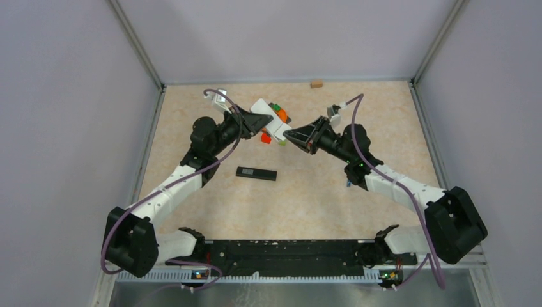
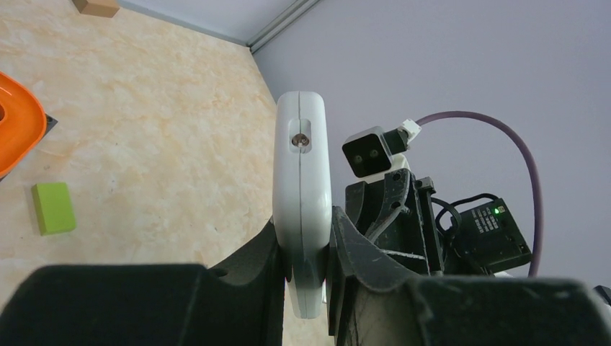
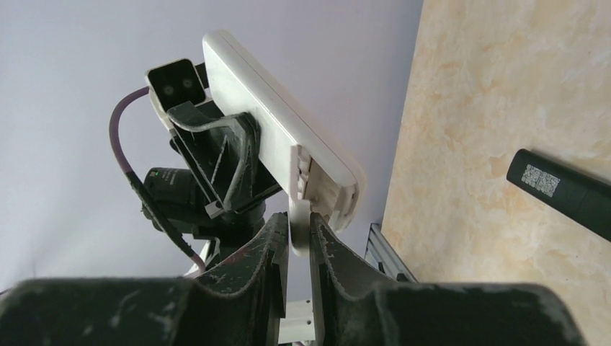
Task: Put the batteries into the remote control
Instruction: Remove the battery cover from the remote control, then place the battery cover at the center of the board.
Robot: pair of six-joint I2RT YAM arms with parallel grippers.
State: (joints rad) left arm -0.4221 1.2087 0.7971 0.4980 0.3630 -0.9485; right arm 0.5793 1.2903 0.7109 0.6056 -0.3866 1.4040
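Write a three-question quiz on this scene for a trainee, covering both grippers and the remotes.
1. Fill in: the black remote lies flat on the ___.
2. True or false: the left gripper is open and empty.
3. The right gripper pinches: A the black remote; B a thin white panel at the white remote's end; C nothing.
Key: 1 table; 2 false, it is shut on the white remote; 3 B.
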